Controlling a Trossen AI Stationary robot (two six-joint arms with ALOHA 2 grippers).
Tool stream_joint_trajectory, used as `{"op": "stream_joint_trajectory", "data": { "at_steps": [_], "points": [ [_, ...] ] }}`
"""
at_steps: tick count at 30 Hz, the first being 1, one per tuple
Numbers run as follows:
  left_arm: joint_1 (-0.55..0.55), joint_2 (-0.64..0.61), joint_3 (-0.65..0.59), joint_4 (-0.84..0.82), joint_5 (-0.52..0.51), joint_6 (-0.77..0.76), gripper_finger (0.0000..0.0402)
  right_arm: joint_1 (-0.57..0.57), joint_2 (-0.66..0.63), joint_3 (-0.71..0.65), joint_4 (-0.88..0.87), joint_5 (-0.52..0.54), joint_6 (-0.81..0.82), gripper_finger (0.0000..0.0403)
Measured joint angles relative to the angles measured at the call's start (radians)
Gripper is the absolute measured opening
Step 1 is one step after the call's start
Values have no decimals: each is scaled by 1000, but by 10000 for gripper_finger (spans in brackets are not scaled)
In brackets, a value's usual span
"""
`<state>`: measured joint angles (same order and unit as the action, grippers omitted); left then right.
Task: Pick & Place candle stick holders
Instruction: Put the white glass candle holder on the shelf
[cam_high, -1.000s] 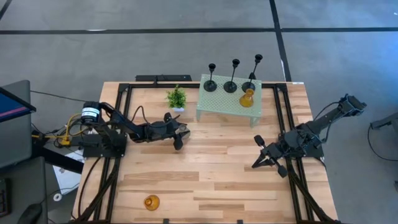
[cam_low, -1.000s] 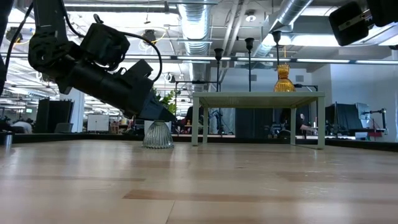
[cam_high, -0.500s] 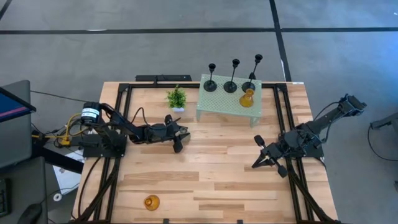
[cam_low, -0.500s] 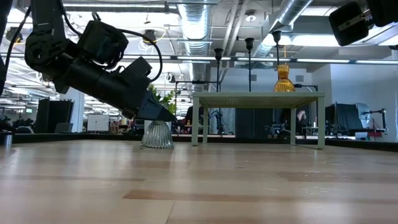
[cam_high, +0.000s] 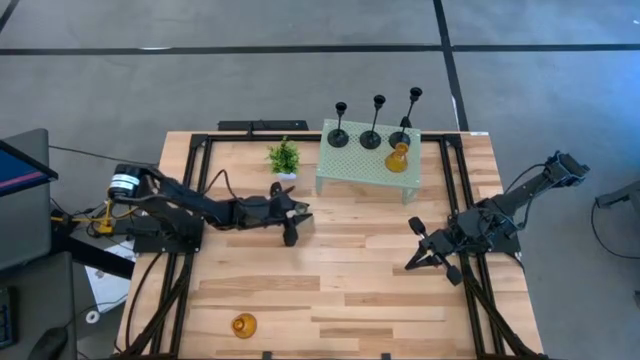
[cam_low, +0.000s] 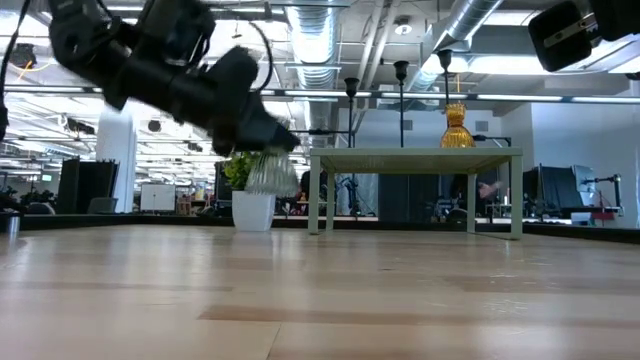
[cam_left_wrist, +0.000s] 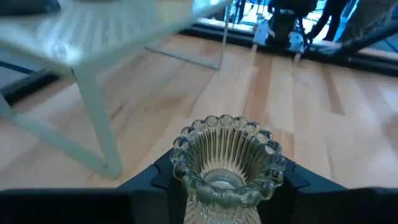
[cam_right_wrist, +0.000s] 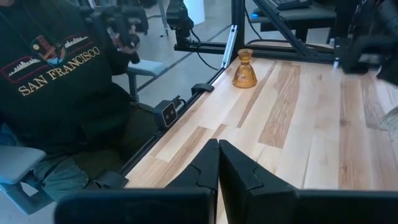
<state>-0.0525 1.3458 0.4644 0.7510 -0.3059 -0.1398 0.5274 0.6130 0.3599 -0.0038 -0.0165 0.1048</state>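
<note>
Gripping squat clear-grey ribbed glass candle holder (cam_left_wrist: 227, 163), left gripper (cam_high: 292, 217) holds it lifted above wooden bench (cam_high: 350, 290), near pale green mesh stand (cam_high: 368, 160). Right gripper (cam_high: 418, 255) jaws clenched, empty.

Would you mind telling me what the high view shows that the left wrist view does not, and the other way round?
Only the high view shows the right gripper, shut and parked at the table's right side, an amber holder near the front edge, another amber holder and three black holders on the stand. Only the left wrist view shows the clear glass holder in detail, ribbed with a beaded rim, gripped between the fingers. Both show the mesh stand and the wooden table.
</note>
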Motion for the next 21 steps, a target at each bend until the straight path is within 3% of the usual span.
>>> {"op": "stream_joint_trajectory", "data": {
  "at_steps": [6, 15, 21],
  "points": [
    [1, -65, 172, -199, 3, 59, 137, 0, 0, 0, 0, 17, 0, 0],
    [73, -53, 413, -361, 16, 188, 137, 0, 0, 0, 9, 17, 0, 0],
    [176, -6, 507, -351, 166, 190, 137, 0, 0, 0, 12, 17, 0, 0]
  ]
}}
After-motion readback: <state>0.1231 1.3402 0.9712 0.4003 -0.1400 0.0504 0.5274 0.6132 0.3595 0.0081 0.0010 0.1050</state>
